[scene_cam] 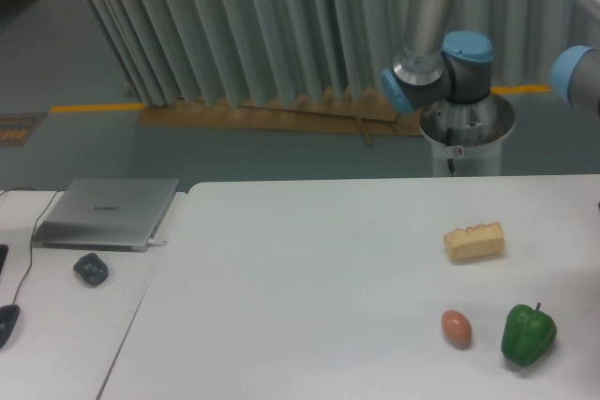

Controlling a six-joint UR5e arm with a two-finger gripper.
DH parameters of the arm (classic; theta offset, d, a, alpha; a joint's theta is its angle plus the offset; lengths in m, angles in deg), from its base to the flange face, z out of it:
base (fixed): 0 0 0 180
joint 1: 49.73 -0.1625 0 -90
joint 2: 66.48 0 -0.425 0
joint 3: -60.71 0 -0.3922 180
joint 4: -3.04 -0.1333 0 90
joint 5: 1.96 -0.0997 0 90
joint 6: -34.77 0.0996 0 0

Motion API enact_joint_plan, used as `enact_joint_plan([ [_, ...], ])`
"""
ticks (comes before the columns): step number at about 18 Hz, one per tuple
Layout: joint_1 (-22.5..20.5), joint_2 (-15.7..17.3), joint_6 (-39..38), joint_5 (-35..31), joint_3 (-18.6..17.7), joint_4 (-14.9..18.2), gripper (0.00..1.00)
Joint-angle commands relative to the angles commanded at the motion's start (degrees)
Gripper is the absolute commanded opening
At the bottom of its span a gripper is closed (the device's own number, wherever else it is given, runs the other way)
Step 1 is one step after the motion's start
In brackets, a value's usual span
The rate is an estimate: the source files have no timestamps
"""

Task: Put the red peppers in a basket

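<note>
The pincer and the red pepper are both out of sight past the right edge, so I cannot tell its grip or where the pepper is. On the table (309, 269) sit a green pepper (528, 333), egg (456, 328) and bread piece (473, 241); no basket shows.

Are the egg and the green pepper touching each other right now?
Apart. The fixed camera shows a clear strip of white table between the egg and the green pepper.

Soft even light, slight blur
</note>
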Motion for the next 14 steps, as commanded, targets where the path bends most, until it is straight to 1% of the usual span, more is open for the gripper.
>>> enact_joint_plan([
  [3, -1.66, -1.15, 1.06, -0.18, 0.18, -1.84, 0.42],
  [4, -2.28, -2.02, 1.76, -0.18, 0.61, -3.24, 0.42],
  [5, -2.72, -2.55, 1.94, -0.18, 1.14, -3.95, 0.42],
  [9, -4.21, -4.04, 3.43, -0.44, 1.23, -4.66, 0.42],
  [13, -4.66, -5.71, 4.05, -2.37, 0.97, -5.8, 0.42],
  [14, -4.66, -5.98, 4.05, -2.72, 0.97, -6.24, 0.46],
])
